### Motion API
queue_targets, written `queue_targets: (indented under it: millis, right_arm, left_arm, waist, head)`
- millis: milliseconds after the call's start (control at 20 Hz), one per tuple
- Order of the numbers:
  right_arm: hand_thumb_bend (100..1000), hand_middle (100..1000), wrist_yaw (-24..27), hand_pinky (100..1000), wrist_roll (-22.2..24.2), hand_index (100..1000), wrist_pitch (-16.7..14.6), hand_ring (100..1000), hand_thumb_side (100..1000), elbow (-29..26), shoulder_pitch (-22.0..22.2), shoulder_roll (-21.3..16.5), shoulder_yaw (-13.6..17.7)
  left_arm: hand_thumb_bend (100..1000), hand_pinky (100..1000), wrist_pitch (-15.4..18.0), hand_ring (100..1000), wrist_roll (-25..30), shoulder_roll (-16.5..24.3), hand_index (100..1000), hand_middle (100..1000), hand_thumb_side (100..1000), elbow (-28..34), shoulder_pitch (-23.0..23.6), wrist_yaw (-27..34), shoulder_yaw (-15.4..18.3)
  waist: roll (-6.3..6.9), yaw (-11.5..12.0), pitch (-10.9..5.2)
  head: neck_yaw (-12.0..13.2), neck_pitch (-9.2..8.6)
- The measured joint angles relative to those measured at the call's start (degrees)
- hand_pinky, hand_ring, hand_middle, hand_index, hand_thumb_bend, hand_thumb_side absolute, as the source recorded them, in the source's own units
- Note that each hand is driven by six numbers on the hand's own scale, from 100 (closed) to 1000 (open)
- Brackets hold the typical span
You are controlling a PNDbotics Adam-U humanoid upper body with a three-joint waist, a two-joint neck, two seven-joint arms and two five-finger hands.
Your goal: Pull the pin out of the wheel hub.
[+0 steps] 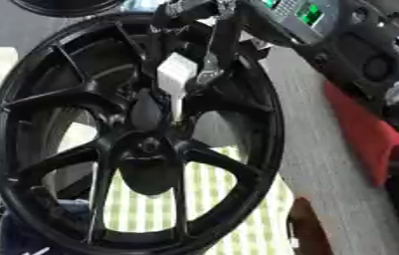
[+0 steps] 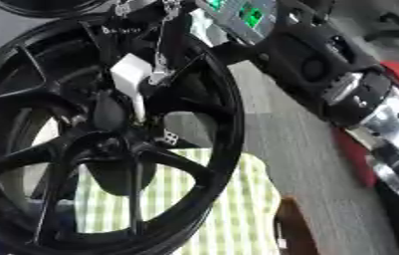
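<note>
A black spoked wheel point(image 1: 28, 94) fills most of both views, with its hub point(image 1: 147, 145) at the centre. The pin point(image 1: 174, 75) is white, with a blocky head and a thin shaft pointing down at the hub's upper part. Whether its tip sits in a hole is hidden against the dark metal. My right hand point(image 1: 204, 35) reaches in from the upper right over the rim. Its fingers point(image 2: 161, 69) are open around the pin's head. My left hand shows in neither view.
A green and white checked cloth point(image 2: 229, 209) lies behind and under the wheel. Another black rim point(image 1: 63, 5) sits at the top left. My right forearm point(image 2: 324, 74) crosses the upper right, with something red point(image 1: 359, 129) below it on the grey floor.
</note>
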State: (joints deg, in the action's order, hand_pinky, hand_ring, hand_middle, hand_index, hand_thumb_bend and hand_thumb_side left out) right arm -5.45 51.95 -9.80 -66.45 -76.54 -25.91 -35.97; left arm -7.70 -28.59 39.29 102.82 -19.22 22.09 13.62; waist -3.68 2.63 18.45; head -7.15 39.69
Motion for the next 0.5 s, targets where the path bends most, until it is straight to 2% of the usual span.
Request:
queue_targets:
  millis: [300,500]
  right_arm:
    - [364,567,0.06,808,0.06,681,0.05,679,100,0.21,0.01,0.31,-0.12]
    - [326,528,0.42,795,0.02,647,0.32,655,100,0.21,0.01,0.39,-0.12]
  left_arm:
    - [866,742,0.02,764,-0.11,-0.02,825,699,615,0.00,0.03,0.00,0.01]
    - [866,742,0.07,763,-0.17,-0.02,824,699,615,0.00,0.06,-0.01,0.03]
  waist:
    - [0.00,0.00,0.00]
    - [0.00,0.00,0.00]
  head:
    - [-0.01,0.00]
    - [-0.03,0.01]
